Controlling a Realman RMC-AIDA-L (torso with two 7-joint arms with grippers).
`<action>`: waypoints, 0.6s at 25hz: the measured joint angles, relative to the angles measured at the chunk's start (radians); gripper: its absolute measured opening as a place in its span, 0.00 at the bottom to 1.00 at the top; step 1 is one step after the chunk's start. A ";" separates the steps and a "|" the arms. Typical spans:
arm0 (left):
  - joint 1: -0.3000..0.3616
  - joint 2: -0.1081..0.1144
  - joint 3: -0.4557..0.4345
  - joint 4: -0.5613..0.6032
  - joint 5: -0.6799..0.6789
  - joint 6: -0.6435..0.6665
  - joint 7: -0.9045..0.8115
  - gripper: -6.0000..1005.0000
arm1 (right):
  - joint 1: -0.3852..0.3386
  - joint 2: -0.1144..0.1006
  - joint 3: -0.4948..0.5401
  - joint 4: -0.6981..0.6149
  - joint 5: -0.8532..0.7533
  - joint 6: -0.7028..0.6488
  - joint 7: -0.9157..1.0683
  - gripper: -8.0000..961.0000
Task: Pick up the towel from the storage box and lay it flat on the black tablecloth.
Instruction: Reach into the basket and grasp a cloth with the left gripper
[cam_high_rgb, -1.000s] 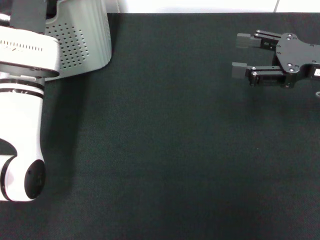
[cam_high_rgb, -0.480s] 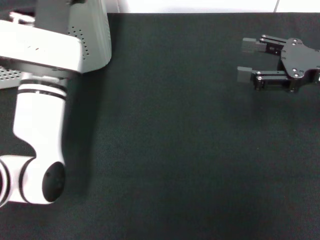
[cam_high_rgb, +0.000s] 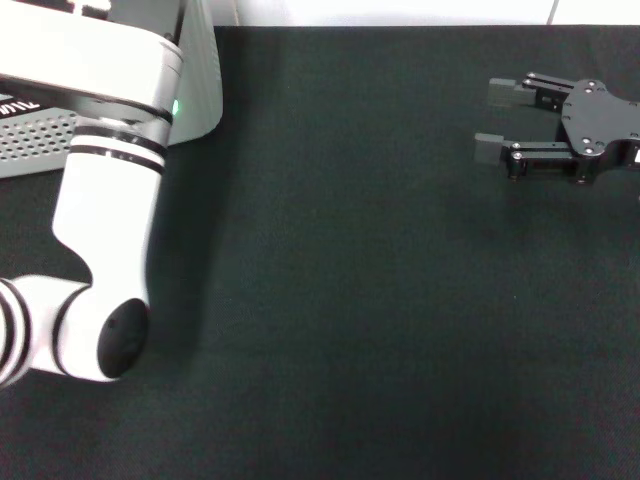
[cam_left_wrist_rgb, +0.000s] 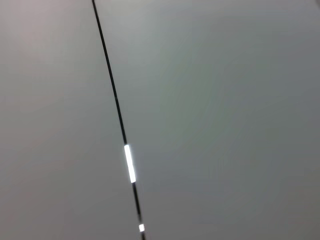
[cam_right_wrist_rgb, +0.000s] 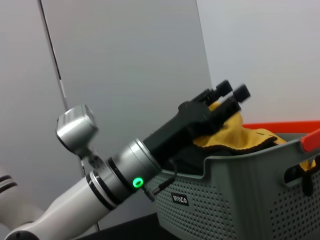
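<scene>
Above the storage box (cam_right_wrist_rgb: 240, 185), my left gripper (cam_right_wrist_rgb: 231, 97) is partly open and empty; the yellow towel (cam_right_wrist_rgb: 227, 132) lies in the box. My right gripper (cam_high_rgb: 492, 118) hovers open over the black tablecloth (cam_high_rgb: 350, 300). Next, I judge, I grasp the towel, carry it across and spread it.

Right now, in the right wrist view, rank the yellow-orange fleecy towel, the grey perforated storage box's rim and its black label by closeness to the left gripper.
From the left gripper:
1. Yellow-orange fleecy towel, bunched directly under it, inside the box.
2. Grey perforated storage box rim, just below the towel.
3. Black label, lower on the box's outer wall.
</scene>
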 joint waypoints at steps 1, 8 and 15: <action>0.005 0.003 0.001 0.014 0.033 0.000 -0.068 0.54 | 0.000 0.001 0.000 0.000 0.000 0.002 0.000 0.85; 0.076 -0.001 0.007 0.286 0.296 0.061 -0.696 0.54 | -0.005 0.002 0.000 0.000 0.000 0.021 0.000 0.85; 0.132 -0.020 0.027 0.659 0.404 0.151 -1.251 0.54 | 0.005 0.014 0.002 -0.010 0.000 0.073 -0.003 0.85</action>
